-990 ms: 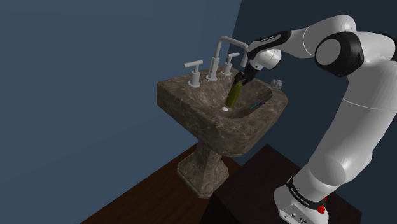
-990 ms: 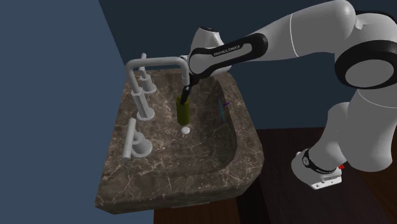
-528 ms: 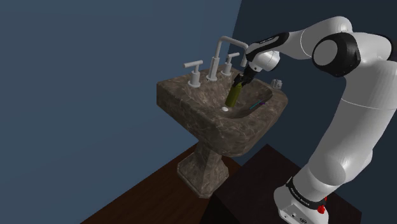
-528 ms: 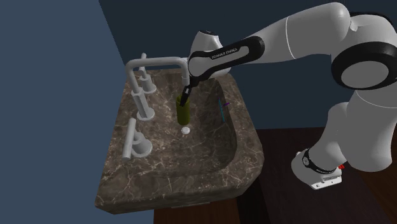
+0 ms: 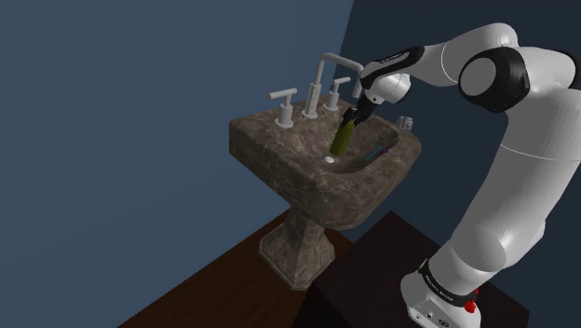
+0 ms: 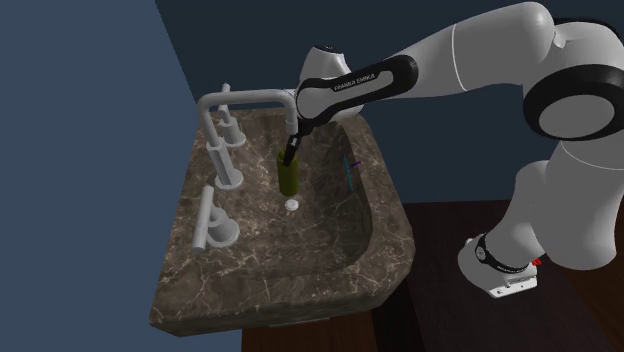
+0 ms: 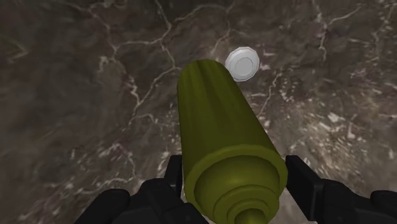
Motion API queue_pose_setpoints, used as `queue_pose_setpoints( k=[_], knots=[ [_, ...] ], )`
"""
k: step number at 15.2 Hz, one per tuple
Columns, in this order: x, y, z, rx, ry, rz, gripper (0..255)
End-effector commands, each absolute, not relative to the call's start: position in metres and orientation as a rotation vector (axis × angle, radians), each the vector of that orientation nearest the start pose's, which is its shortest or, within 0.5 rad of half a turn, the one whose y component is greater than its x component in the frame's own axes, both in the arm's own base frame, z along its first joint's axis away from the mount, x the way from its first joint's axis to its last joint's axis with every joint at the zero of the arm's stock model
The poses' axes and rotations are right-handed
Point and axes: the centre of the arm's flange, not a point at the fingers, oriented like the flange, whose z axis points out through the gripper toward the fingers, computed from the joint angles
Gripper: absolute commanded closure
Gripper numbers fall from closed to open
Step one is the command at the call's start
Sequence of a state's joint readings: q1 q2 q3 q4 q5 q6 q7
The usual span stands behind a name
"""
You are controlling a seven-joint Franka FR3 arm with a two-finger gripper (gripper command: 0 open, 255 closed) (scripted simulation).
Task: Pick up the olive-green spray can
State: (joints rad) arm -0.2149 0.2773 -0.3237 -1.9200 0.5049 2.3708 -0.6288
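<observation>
Franka arm (image 5: 521, 186): white, reaching across the basin to a point above the drain (image 7: 242, 64).
Pedestal sink (image 5: 279, 149): dark veined stone. Bowl contains the drain, the olive-green spray can (image 7: 219, 127) and a teal-and-purple stick (image 6: 347, 172).
Faucet (image 5: 322, 82): pale, on the rim behind the drain.
Can: base just beside the drain, long axis leaning up and away from it into the gripper (image 7: 234, 184).
Gripper: black, clenched on the can's cap end, one finger on each flank. The lift looks ready.
Stick: thin, apart from the drain.
</observation>
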Motion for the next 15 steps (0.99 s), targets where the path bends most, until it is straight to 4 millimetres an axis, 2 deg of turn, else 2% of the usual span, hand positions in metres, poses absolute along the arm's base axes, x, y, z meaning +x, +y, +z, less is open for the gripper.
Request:
queue_pose_setpoints(
  k=[1, 13, 15],
  knots=[
    [0.55, -0.309, 0.384, -2.942, 0.326, -0.489, 255],
    [0.55, -0.309, 0.448, -2.942, 0.326, -0.489, 255],
    [0.55, -0.309, 0.448, -2.942, 0.326, -0.489, 255]
  ],
)
